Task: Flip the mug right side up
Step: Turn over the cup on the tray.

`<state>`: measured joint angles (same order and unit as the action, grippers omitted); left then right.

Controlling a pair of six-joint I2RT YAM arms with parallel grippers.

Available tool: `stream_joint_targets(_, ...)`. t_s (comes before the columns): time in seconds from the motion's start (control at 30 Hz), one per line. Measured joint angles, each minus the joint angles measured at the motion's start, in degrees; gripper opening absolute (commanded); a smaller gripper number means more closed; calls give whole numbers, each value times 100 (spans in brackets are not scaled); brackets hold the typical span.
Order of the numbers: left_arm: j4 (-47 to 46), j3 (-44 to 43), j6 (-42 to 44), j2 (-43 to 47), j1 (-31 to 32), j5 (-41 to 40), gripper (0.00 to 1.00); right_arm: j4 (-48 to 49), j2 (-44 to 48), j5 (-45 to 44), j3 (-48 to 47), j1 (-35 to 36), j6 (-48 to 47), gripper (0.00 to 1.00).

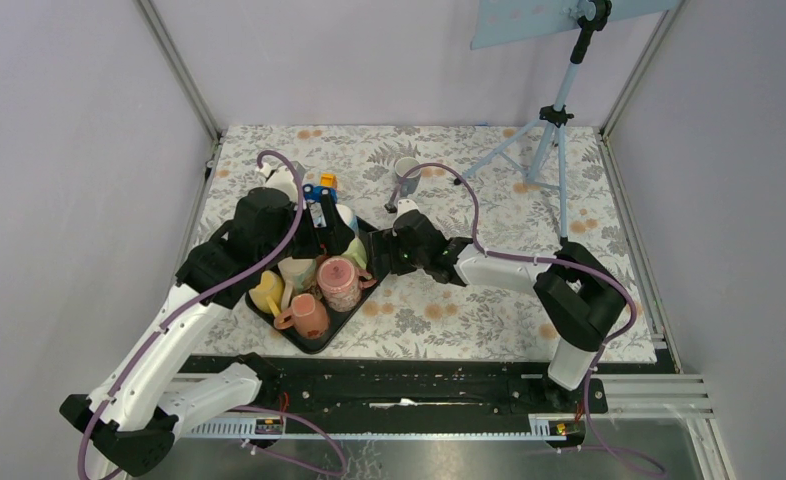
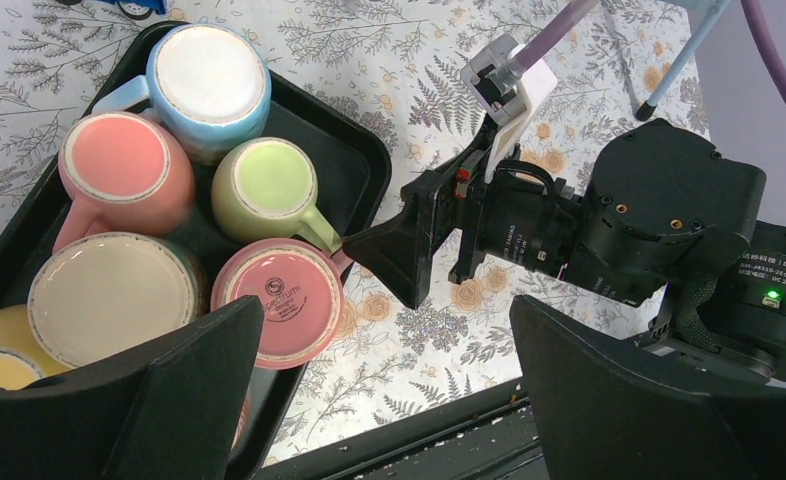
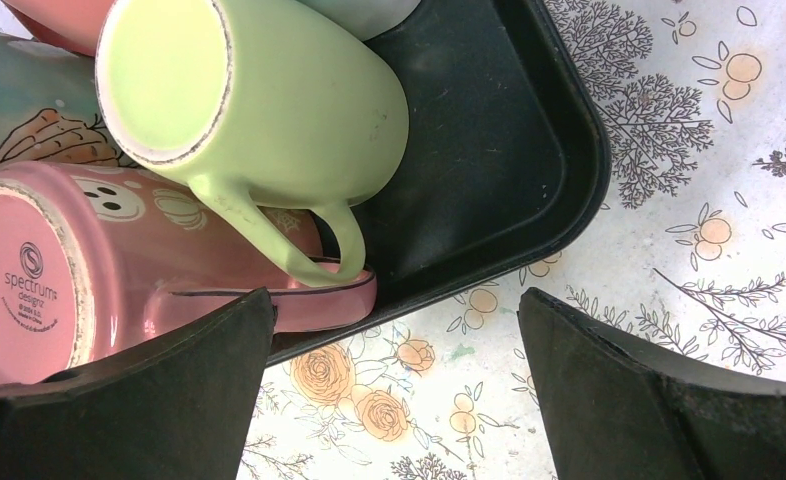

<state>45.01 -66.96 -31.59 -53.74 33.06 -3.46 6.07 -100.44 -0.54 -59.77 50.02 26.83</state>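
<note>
**Operator:** Where am I in this?

**Spotter:** At the approach, I'd say; nothing is lifted yet. Your right gripper (image 3: 394,310) has its fingers spread wide with nothing between them. It sits low at the right edge of the tray (image 3: 489,150), over the table (image 3: 689,200).

**Operator:** And the mug?

**Spotter:** The green mug (image 3: 269,90) is in the tray, base up, packed in among others. Its handle (image 3: 337,235) points toward your right gripper, close in front of the fingers. That makes it the likely target, but the mugs around it are base up too, so I can't be sure.

**Operator:** What's beside it?

**Spotter:** The pink mug (image 3: 29,280) touches it on one side. The pink one's own handle lies along the tray rim, just under the green handle.

**Operator:** The other arm?

**Spotter:** Your left gripper (image 2: 387,315) hangs above the tray, fingers also spread, holding nothing.

**Operator:** So what next?

**Spotter:** Ease the right gripper forward until the fingers straddle the green handle or the wall next to it, then close. Catch only green, because the pink handle is close enough to get pinched along with it. After that you'd need to lift clear of the neighbours before rolling the wrist. Then set the mug down rim up.
</note>
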Motion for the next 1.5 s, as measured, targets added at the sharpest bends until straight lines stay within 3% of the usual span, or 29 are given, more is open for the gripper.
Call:
stream_joint_targets(0.3,4,9,0,0,0,0,99,-2,4,-76,2,4,-79,100)
stream_joint_targets(0.73,15,11,0,-11,0,28,99,-295,684,-26,264,-4,-1078,100)
stream_joint_targets(1.07,33,35,2,-70,0,66,99,-387,11,297,-678,-46,-1054,100)
stream_joint_targets(1.5,37,37,2,-70,0,70,99,-498,-636,341,-1091,-46,-1167,100)
